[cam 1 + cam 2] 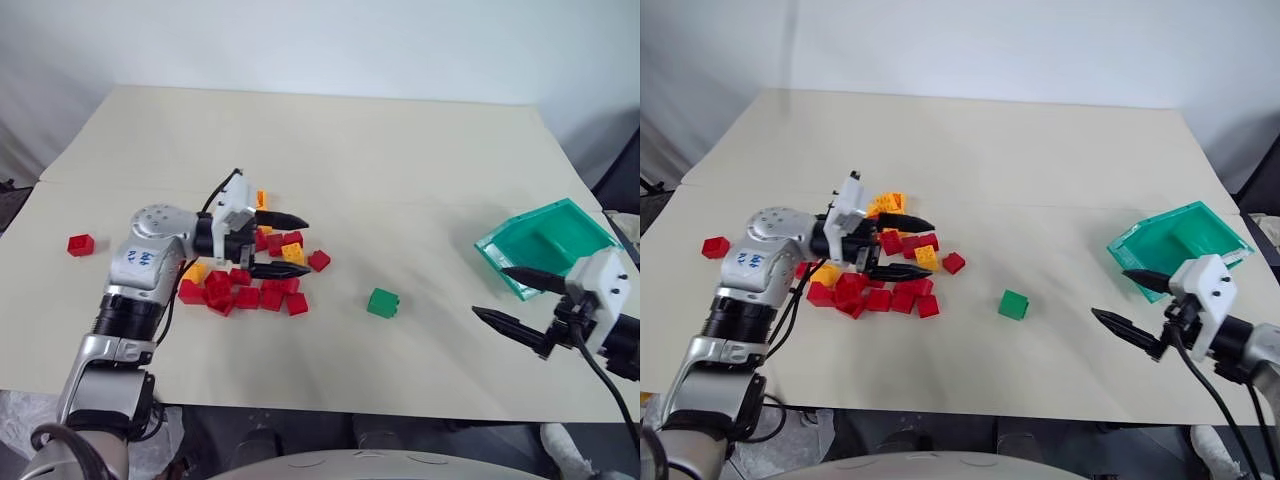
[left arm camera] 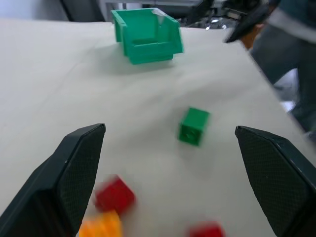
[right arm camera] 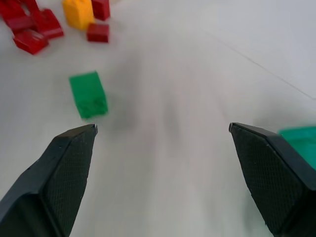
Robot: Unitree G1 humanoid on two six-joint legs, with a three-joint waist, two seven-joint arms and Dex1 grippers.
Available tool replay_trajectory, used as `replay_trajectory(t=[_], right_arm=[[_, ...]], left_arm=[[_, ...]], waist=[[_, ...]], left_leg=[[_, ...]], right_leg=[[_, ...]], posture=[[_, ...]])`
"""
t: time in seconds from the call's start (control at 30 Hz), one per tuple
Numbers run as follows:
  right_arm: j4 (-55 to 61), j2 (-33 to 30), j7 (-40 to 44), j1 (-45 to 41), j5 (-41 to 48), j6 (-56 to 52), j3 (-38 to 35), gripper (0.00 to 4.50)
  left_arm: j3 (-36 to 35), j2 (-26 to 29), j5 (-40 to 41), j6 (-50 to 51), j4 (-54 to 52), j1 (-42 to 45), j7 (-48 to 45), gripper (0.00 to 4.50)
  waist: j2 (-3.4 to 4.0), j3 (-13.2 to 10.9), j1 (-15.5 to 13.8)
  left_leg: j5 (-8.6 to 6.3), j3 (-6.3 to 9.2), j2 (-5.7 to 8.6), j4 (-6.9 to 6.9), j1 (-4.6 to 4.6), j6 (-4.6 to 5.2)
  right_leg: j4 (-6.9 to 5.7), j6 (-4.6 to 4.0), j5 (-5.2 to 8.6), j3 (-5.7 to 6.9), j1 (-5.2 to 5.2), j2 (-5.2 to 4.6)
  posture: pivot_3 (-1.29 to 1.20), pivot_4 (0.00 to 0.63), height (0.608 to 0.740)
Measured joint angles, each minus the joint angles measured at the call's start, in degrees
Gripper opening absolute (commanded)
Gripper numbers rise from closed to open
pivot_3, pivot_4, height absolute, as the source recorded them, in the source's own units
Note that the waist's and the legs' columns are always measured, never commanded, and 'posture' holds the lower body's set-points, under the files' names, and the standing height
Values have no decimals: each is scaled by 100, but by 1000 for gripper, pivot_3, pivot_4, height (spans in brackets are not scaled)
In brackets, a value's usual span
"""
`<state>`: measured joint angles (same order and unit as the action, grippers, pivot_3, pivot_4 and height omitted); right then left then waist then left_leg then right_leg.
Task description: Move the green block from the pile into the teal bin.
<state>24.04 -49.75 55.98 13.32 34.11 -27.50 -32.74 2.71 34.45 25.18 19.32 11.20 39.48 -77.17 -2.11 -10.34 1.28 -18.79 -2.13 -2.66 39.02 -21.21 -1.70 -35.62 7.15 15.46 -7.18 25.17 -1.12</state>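
Note:
The green block (image 1: pixel 382 302) lies alone on the table, between the pile (image 1: pixel 250 275) of red and yellow-orange bricks and the teal bin (image 1: pixel 545 245). It also shows as the green block (image 2: pixel 193 126) and the green block (image 3: pixel 88 95) in the wrist views. My left gripper (image 1: pixel 290 245) hovers open over the pile's right side, pointing toward the block with nothing between its fingers. Open and empty too, my right gripper (image 1: pixel 510 298) hangs in front of the bin, right of the block. The teal bin (image 2: pixel 145 34) sits at the table's right edge.
A single red brick (image 1: pixel 80 244) lies apart at the table's far left. The cream table (image 1: pixel 330 150) stretches bare behind the pile. A dark object stands past the table's right edge, beyond the bin.

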Motion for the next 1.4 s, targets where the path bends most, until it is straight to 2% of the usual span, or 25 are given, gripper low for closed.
replay_trajectory(t=[0.13,0.23,0.3,0.37,0.43,0.57,0.73,0.87,1.07,1.17,1.4], right_arm=[[68,-274,231,831,-78,-334,-849,4500],[379,-502,160,862,-28,-791,-1032,4500],[758,-660,-46,560,109,-1120,-847,4500],[1086,-705,-383,-106,272,-1435,-282,4500],[1404,-701,-794,-885,476,-1806,612,4500],[1547,-391,-1345,-2085,586,-2324,2040,4500],[990,252,-1679,-3613,-23,-2663,4010,4500],[337,418,-1669,-4038,-573,-2603,4794,4500],[-316,730,-1673,-4337,-1264,-2368,5281,4500],[-379,740,-1631,-4340,-1403,-2370,5320,3870],[-131,655,-1389,-4134,-1503,-2364,5283,1525]], left_arm=[[-303,573,161,184,-364,-755,-147,4472],[-546,853,199,132,-493,-1063,-191,4472],[-676,903,201,38,-622,-1226,-177,4472],[-824,912,257,-25,-763,-1422,-120,4472],[-925,862,356,-63,-987,-1601,-42,4472],[-1129,917,479,-67,-1187,-1982,-33,4472],[-1422,950,584,-215,-1294,-2304,-37,4472],[-1558,950,645,-317,-1295,-2425,-40,4472],[-1618,948,767,-407,-1301,-2491,-69,4472],[-1618,948,775,-420,-1306,-2526,-32,4500],[-1609,943,800,-434,-1313,-2531,-4,4500]], waist=[[-1,0,26],[-1,0,76],[-2,-1,124],[-9,-3,176],[-10,-5,207],[-9,-5,205],[-10,-6,211],[-9,-6,166],[-9,-7,189],[-9,-7,191],[-8,-7,190]], left_leg=[[-7,-2,-1,0,3,11],[-7,-11,-3,1,15,12],[-6,-10,-6,1,19,12],[-4,-10,-11,1,23,15],[-1,-7,-11,1,20,16],[-2,-7,-11,-1,4,16],[-6,-13,-9,-2,-4,15],[-11,-5,-6,-3,-17,21],[-17,-5,-7,-3,-22,25],[-17,-3,-7,-3,-22,26],[-17,-2,-7,-2,-22,26]], right_leg=[[4,-2,2,-1,-2,0],[-1,-3,3,-8,-5,1],[-1,-12,8,-8,-8,3],[0,-16,7,-8,-11,6],[-2,-25,7,-8,-8,5],[-9,-20,5,-6,13,3],[-20,-22,6,10,31,-12],[-9,-31,14,44,32,-30],[-3,-29,13,47,32,-32],[-5,-29,13,48,32,-31],[-5,-29,13,50,32,-31]], posture=[[0,150,740],[0,150,740],[0,150,740],[0,150,740],[0,150,740],[0,150,740],[0,150,740],[0,150,740],[0,150,740],[0,150,740],[0,150,740]])
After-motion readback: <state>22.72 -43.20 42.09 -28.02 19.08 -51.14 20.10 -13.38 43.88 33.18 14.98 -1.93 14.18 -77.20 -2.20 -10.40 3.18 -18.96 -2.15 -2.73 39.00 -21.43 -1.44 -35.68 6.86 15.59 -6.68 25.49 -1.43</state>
